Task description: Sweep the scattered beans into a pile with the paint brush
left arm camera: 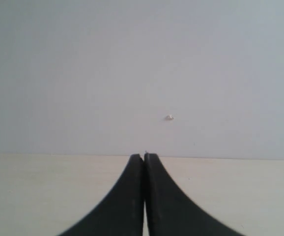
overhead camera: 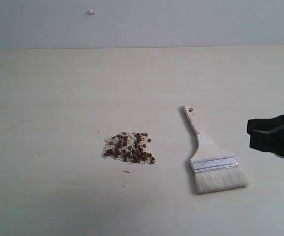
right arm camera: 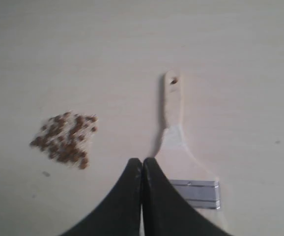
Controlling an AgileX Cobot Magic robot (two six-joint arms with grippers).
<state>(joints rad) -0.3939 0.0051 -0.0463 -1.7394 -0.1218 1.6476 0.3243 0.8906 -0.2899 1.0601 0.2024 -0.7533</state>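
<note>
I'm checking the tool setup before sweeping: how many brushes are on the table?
1. The paint brush lies flat on the table, right of the beans in the exterior view, bristles nearest the camera. No other brush shows in any view.

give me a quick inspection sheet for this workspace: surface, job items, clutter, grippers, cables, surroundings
surface: pale table, one faint dark mark toward the left of the exterior view
job's things: beans bunched in one loose patch among white grains; paint brush lies flat to their right, apart from them, handle toward the wall, bristles toward the camera
clutter: a small dark fleck just in front of the beans
grippers: left gripper shut, empty, facing the wall; right gripper shut, holding nothing, near the brush
cables: nothing seen
surroundings: plain grey wall with a small white speck
</note>
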